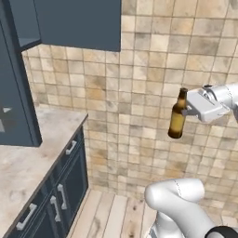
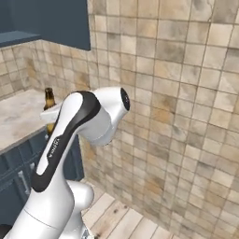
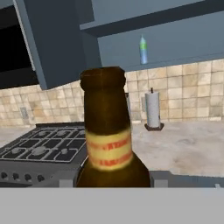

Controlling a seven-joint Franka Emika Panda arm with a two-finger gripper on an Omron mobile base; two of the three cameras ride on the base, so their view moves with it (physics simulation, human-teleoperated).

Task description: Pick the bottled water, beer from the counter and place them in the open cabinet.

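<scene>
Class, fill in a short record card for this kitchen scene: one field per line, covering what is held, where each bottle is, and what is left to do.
held item: beer, upright, gripped around the upper body by the gripper
beer position: in the air in front of the tiled wall, off the counter
bottled water: standing on the shelf of the open cabinet
other items: paper towel roll and stove below the cabinet
left to do: put the beer in the cabinet
</scene>
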